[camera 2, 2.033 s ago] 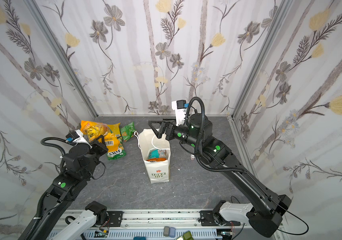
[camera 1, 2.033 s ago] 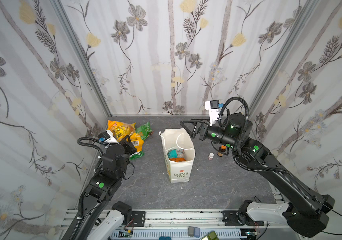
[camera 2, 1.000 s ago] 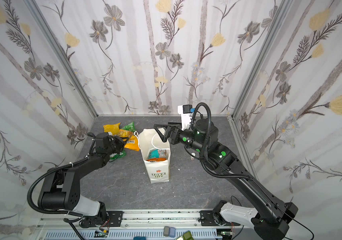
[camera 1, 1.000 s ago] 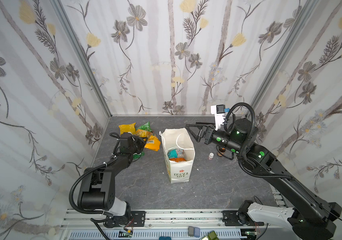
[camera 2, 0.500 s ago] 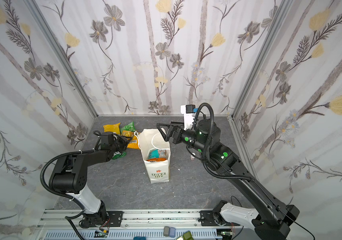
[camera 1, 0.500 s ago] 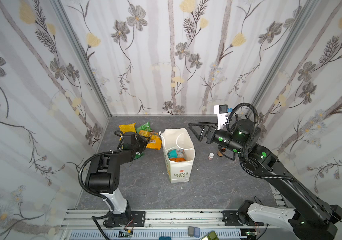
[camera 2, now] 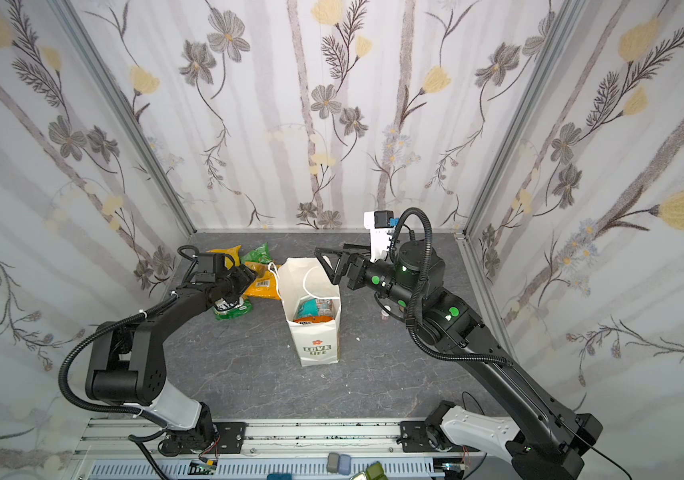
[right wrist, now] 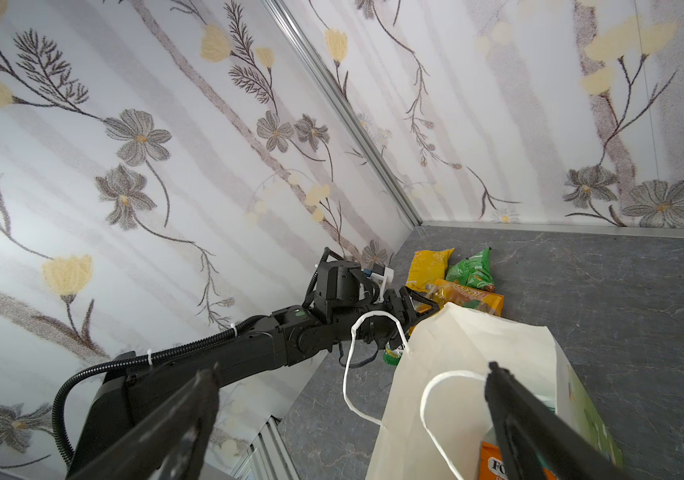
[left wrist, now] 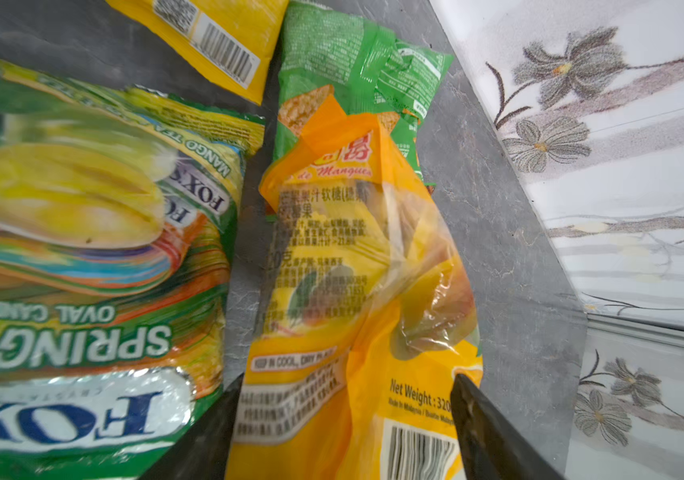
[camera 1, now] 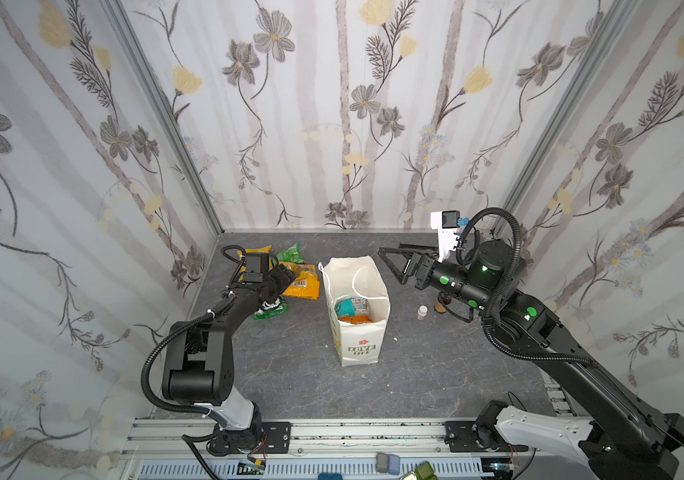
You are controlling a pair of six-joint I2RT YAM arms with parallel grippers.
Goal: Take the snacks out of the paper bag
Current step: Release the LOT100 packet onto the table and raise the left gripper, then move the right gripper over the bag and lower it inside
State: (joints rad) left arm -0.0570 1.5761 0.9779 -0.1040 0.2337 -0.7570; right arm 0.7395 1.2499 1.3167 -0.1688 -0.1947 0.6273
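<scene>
At the left, by the wall corner, lying on the table (camera 1: 290,374): yellow packet (camera 1: 259,248), green packet (camera 1: 292,253), orange packet (camera 1: 302,284) and FOXS packet (camera 1: 268,312), close together and partly overlapping. Low over them, the left gripper (left wrist: 348,380), jaws spread, one on each side of the orange packet and not pinching it (lies flat on the table in the wrist view). Looks like the end of a put-down step.

In the middle, standing upright with open mouth, the paper bag (camera 1: 356,349); inside, visible from above, teal packet (camera 1: 346,305) and orange-white packet (camera 1: 350,319). So, by judgement, about two thirds done.

At the right, raised near the right side of the bag's mouth, the right gripper (camera 1: 392,264), jaws wide apart, holding nothing. Next, probably: go down into the bag from above, keep clear of the cord handles (right wrist: 375,313), pinch the teal packet on top, lift straight up so as not to tip the light bag.
</scene>
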